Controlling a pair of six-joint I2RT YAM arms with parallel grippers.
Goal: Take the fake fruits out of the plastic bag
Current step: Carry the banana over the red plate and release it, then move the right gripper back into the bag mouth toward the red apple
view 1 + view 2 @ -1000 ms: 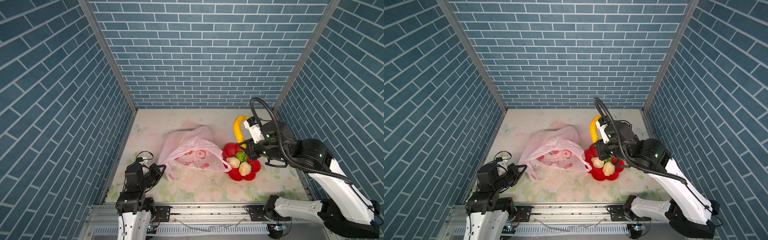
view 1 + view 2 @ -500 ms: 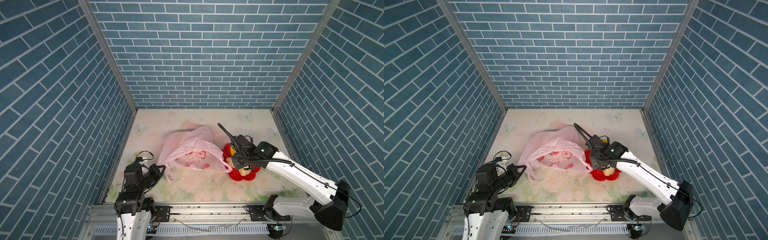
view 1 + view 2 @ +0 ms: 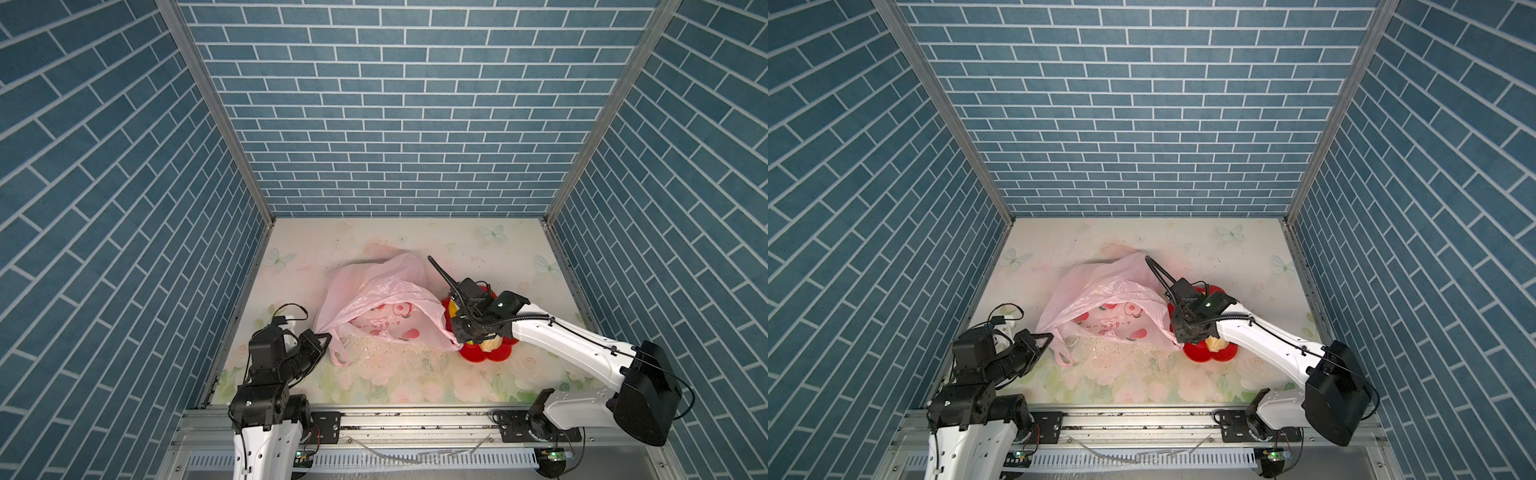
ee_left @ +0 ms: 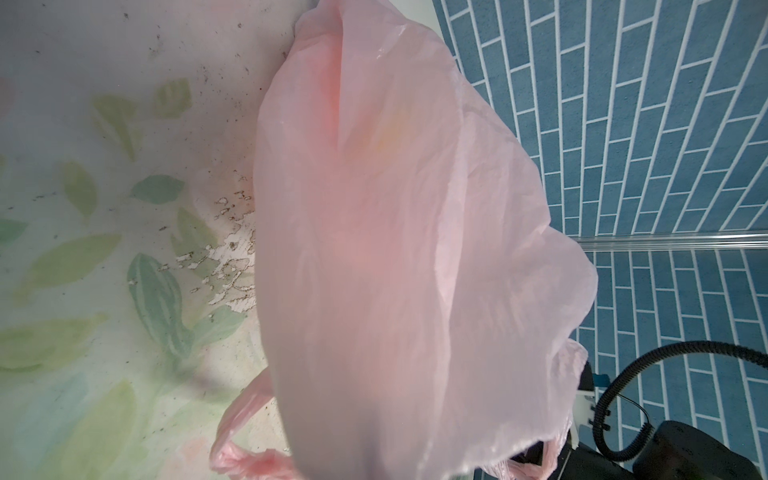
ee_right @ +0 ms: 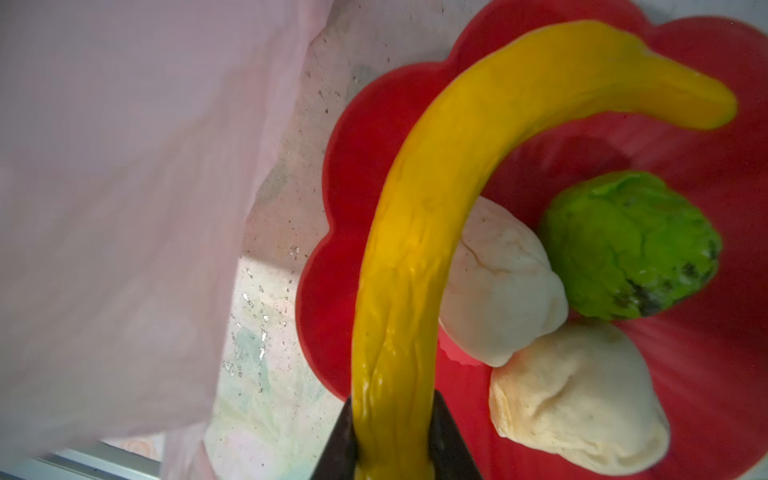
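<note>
Top views: pink plastic bag (image 3: pixel 382 307) lay slumped mid-table; left gripper (image 3: pixel 322 338) was clenched on its near corner. Right gripper (image 3: pixel 461 332) sat low over red flower plate (image 3: pixel 505 354), just beside bag.
Left wrist: bag film filled middle of view.
Right wrist: fingers (image 5: pixel 451 451) grasped yellow banana (image 5: pixel 415 249) above plate; green bumpy ball (image 5: pixel 631 245) and two cream balls (image 5: pixel 498 286) lay on it.

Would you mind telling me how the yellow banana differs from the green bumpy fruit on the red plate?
The banana is long, curved and yellow; the green fruit is a squat bumpy lump. The right gripper clamps one end of the banana; the green fruit lies free on the red plate. The green fruit has dark scuffs; the banana shows none. Both are outside the plastic bag.
</note>
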